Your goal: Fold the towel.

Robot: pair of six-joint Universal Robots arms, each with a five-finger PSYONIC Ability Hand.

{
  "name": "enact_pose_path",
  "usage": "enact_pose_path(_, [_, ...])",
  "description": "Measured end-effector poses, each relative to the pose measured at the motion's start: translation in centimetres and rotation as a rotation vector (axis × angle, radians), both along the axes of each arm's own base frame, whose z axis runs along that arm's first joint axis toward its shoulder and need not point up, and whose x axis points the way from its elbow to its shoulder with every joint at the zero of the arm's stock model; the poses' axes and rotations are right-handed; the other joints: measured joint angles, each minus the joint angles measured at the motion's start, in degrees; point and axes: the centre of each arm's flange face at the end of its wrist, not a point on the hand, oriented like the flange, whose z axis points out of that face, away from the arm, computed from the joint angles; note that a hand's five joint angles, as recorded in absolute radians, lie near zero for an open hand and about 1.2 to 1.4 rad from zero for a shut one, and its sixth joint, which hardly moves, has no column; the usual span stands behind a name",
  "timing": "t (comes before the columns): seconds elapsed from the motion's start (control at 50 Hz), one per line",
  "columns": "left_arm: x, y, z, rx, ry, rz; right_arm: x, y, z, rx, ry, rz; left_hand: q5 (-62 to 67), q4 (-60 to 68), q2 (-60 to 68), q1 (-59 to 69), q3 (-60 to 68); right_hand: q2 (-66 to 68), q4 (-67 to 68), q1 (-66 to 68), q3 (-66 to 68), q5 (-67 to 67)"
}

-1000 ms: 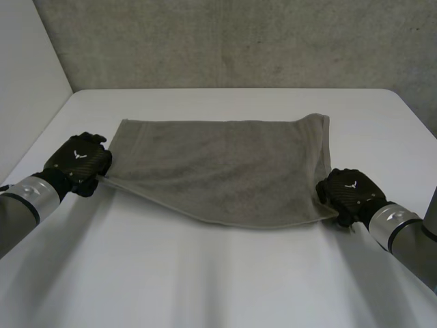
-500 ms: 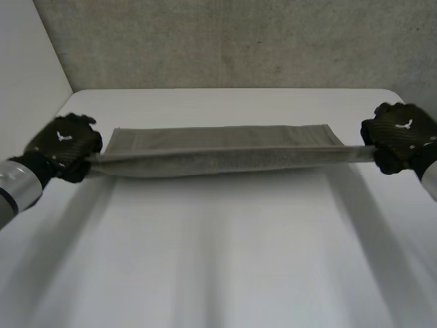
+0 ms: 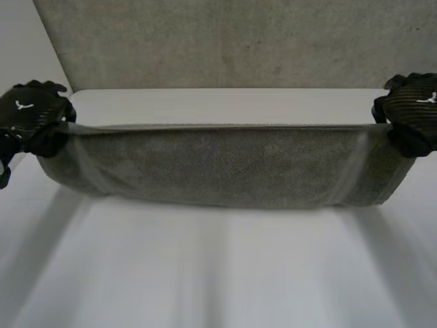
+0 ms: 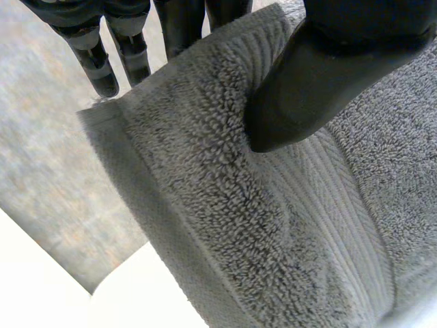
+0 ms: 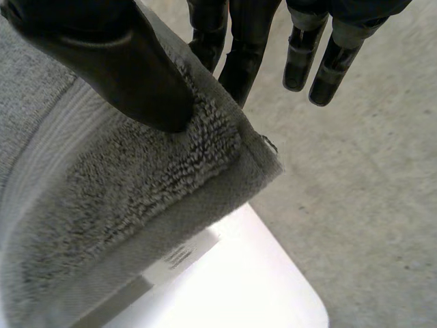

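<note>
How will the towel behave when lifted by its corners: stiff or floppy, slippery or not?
Probably floppy: the towel drapes down between the left hand and the right hand. Its looped pile likely resists slipping in their pinch.

I read even, diffuse light in the head view: the table [image 3: 225, 273] renders pale grey, with no glare. The towel [image 3: 218, 167] casts a faint, soft-edged shadow on the table beneath it. In both wrist views the table is the brightest area, near white. The towel's pile is evenly lit, and its turned-under edge is shaded.
</note>
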Motion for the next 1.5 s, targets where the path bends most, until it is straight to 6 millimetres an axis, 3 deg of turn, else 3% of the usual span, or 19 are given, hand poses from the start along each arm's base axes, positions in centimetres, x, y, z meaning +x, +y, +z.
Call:
enact_pose_path(0.14, [-1.1, -4.0, -3.3, 0.077, -0.032, -0.037, 1.2, -4.2, -3.6, 0.048, 0.049, 0.042, 0.0, 0.0, 0.0, 0.0, 0.0, 0.0, 0.0, 0.0, 0.0, 0.3])
enact_pose_path(0.4, [-3.6, -9.2, -9.2, 0.143, -0.146, -0.009, 4.2, -9.0, -9.9, 0.035, 0.108, 0.049, 0.3, 0.0, 0.0, 0.0, 0.0, 0.0, 0.0, 0.0, 0.0, 0.7])
enact_pose_path(0.64, [-4.8, -10.4, -12.6, 0.152, -0.219, -0.014, 4.7, -11.5, -14.0, 0.053, 0.11, 0.043, 0.3, 0.0, 0.0, 0.0, 0.0, 0.0, 0.0, 0.0, 0.0, 0.7])
enact_pose_path(0.78, [-5.5, -10.8, -13.7, 0.146, -0.222, -0.025, 4.9, -12.2, -15.4, 0.047, 0.115, 0.036, 0.3, 0.0, 0.0, 0.0, 0.0, 0.0, 0.0, 0.0, 0.0, 0.7])
enact_pose_path(0.84, [-5.7, -10.9, -14.0, 0.14, -0.221, -0.029, 5.0, -12.5, -15.6, 0.03, 0.114, 0.031, -4.5, 0.0, -4.3, -1.2, 0.0, -1.0, 0.0, -0.2, 0.0, -1.7])
enact_pose_path(0.9, [-6.0, -10.9, -14.1, 0.131, -0.222, -0.031, 5.0, -12.8, -15.6, 0.01, 0.115, 0.021, -31.7, 0.0, -32.2, -28.3, 0.0, -16.7, 0.0, -14.7, 0.0, -17.3])
enact_pose_path(0.98, [-6.1, -10.9, -13.9, 0.12, -0.224, -0.023, 4.8, -13.0, -15.3, -0.008, 0.116, 0.002, -59.2, 0.0, -57.2, -53.9, 0.0, -35.9, 0.0, -34.4, 0.0, -38.3])
enact_pose_path(1.08, [-6.5, -10.6, -12.6, 0.093, -0.228, -0.009, 4.6, -12.8, -13.9, -0.034, 0.109, -0.018, -62.3, 0.0, -60.1, -57.4, 0.0, -58.2, 0.0, -56.1, 0.0, -62.5])
enact_pose_path(1.26, [-6.6, -8.9, -9.7, 0.055, -0.221, -0.006, 4.2, -10.8, -9.7, -0.088, 0.064, -0.026, -62.3, 0.0, -60.1, -57.4, 0.0, -60.7, 0.0, -59.7, 0.0, -62.6])
enact_pose_path(1.4, [-6.0, -5.7, -7.9, 0.064, -0.217, -0.008, 3.4, -6.7, -7.1, -0.061, 0.052, -0.034, -62.3, 0.0, -60.1, -57.4, 0.0, -60.7, 0.0, -59.7, 0.0, -62.6])
enact_pose_path(1.5, [-5.3, -3.1, -7.2, 0.08, -0.213, -0.008, 2.3, -3.6, -7.6, 0.055, 0.068, -0.048, -62.3, 0.0, -60.1, -57.4, 0.0, -60.7, 0.0, -60.0, 0.0, -62.6])
